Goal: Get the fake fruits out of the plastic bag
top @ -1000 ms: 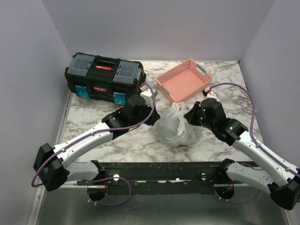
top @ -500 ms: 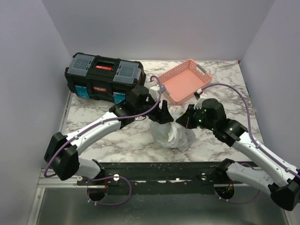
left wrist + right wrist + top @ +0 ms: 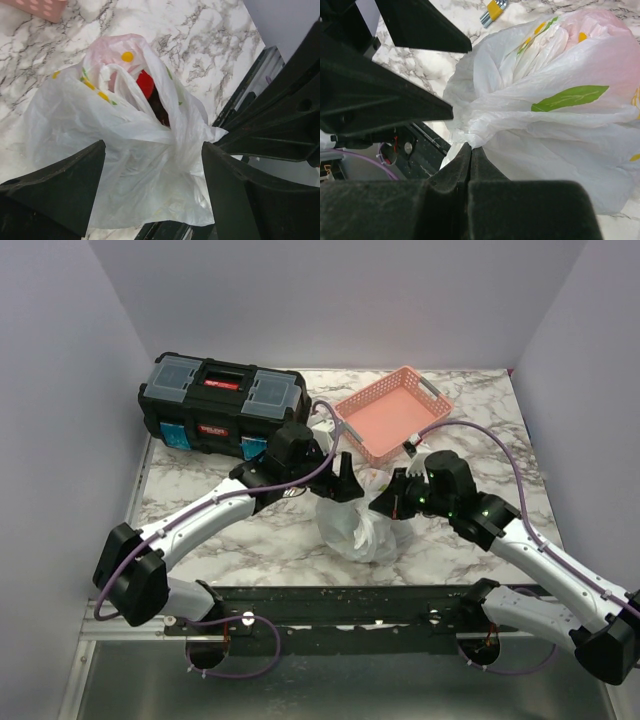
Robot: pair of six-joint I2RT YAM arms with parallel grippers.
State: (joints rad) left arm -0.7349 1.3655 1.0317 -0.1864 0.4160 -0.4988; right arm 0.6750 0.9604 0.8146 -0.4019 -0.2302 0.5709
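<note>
The plastic bag (image 3: pixel 356 530) sits crumpled on the marble table between both arms. In the left wrist view its mouth gapes at the top of the plastic bag (image 3: pixel 75 120). Inside show a glossy red apple (image 3: pixel 145 83) and dark grapes (image 3: pixel 161 109). My left gripper (image 3: pixel 152 172) is open, one finger on each side of the bag's gathered film, and hovers over the bag's upper left in the top view (image 3: pixel 345 480). My right gripper (image 3: pixel 471 146) is shut on a pinched fold of the plastic bag (image 3: pixel 560 125) at its right side (image 3: pixel 388 504).
A black toolbox (image 3: pixel 220 405) stands at the back left. A pink slotted basket (image 3: pixel 392 412) is behind the bag. A small yellow-and-metal item (image 3: pixel 493 9) lies on the marble beyond the bag. A dark rail (image 3: pixel 350 602) runs along the near table edge.
My left gripper opened and swung right until it straddled the top of the bag. My right gripper stayed shut on the bag and drew it slightly left.
</note>
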